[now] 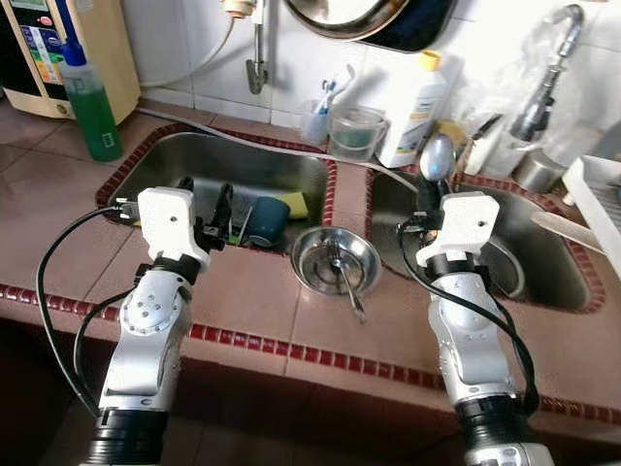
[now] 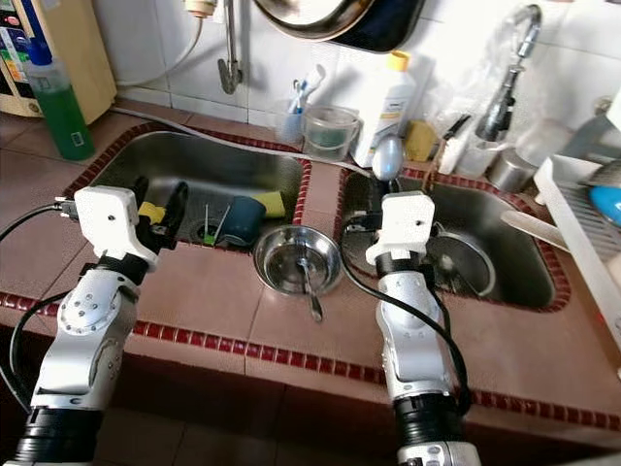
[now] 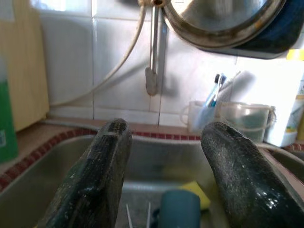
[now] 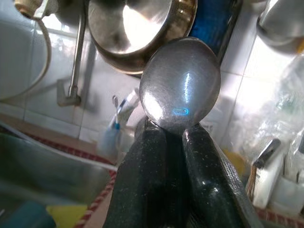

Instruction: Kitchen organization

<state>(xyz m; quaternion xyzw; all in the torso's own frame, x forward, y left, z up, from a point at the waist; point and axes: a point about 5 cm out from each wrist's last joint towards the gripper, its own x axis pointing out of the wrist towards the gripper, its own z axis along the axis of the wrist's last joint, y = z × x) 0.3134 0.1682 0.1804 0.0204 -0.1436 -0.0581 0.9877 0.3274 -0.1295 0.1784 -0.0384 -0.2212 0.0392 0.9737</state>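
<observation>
Left eye view: the right gripper point(image 1: 428, 197) holds a spoon point(image 1: 437, 157) upright over the right sink point(image 1: 553, 282), jaws closed on its handle. A steel bowl point(image 1: 336, 260) sits on the tiled worktop point(image 1: 262, 301) between the sinks.

Left wrist view: the left gripper point(image 3: 164, 156) hovers over the left sink point(image 3: 61, 166), jaws open and empty, above a teal cup point(image 3: 178, 211).

Right wrist view: the spoon's bowl rises just above the clamped fingers point(image 4: 147, 175).

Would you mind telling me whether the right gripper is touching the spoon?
Touching. In the right wrist view, the right gripper has both black fingers pressed around the spoon just below its bowl.
</observation>
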